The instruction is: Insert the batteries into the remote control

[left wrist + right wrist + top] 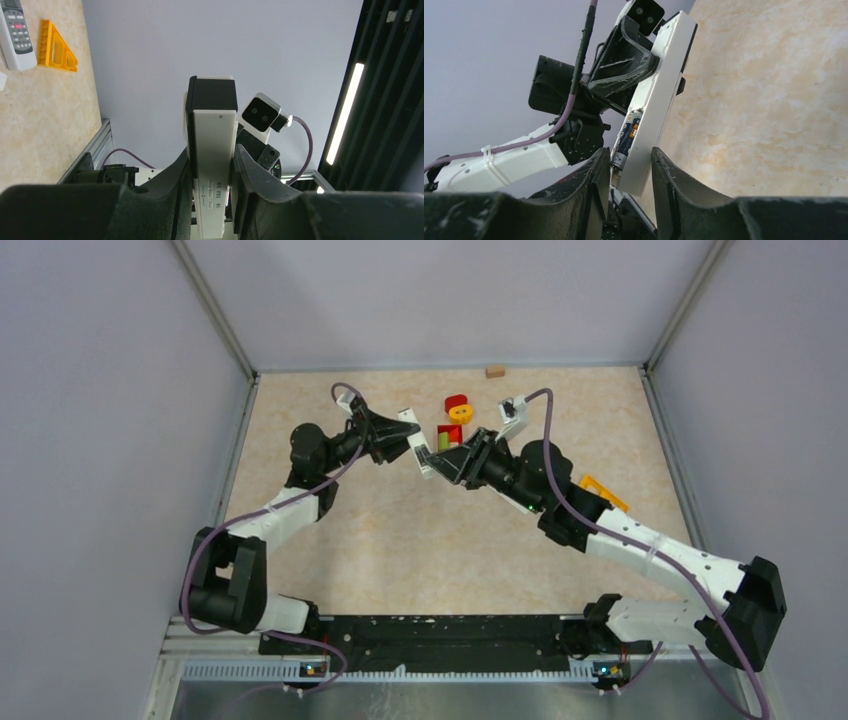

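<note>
Since the L gripper (212, 152) is clamped tight on the remote (214, 125) partway along its body, apparently holding it up off the table (400, 540) w/ the far end sticking out toward the other arm, any side push out there could lever it round in the pads (250, 170); that's the main risk imo. Next along, one cell (626, 140), dark blue w/ an orange band, lies in the open bay near the remote's end. Can't tell if it's fully seated or which way its poles face, so a wrong-way fit is poss. and wouldn't show from here. The R gripper (630, 150) has its jaws narrowly apart, straddling that same end, one finger by the cell and the other against the remote's back edge. Can't tell if it's actually gripping yet. If those jaws squeeze w/ the cell half in or tilted, it could spring out and drop to the table. If they pinch the shell instead, the two arms would fight each other and could twist the remote loose. A 2nd remote (17, 35) and an orange triangle (57, 47) lie on the table well apart, so no hazard there.
</note>
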Robot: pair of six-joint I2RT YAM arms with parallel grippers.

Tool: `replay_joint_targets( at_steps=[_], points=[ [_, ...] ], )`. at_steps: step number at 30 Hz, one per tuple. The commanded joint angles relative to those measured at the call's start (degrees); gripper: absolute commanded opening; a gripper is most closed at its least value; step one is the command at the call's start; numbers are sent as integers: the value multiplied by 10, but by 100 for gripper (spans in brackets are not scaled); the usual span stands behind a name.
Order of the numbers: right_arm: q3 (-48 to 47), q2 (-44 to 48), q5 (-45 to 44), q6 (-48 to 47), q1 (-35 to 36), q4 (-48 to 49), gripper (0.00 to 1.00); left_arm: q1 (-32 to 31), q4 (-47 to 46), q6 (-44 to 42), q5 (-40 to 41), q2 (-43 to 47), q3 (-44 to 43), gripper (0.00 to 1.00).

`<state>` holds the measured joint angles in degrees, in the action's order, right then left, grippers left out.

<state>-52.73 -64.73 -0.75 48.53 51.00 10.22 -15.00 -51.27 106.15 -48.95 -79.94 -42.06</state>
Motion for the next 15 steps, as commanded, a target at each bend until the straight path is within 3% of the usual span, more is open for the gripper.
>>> replay_joint_targets(
  at_steps=[1,8,15],
  points=[
    [-8,-14,6,41,4,-36,34,-6,-54,-8,-18,41,-38,0],
    [-14,-26,24,58,-2,-66,28,-6,-61,-24,-20,56,-56,0],
    [-18,-44,45,65,-5,-63,29,-6,-54,-52,-18,66,-63,0]
  ],
)
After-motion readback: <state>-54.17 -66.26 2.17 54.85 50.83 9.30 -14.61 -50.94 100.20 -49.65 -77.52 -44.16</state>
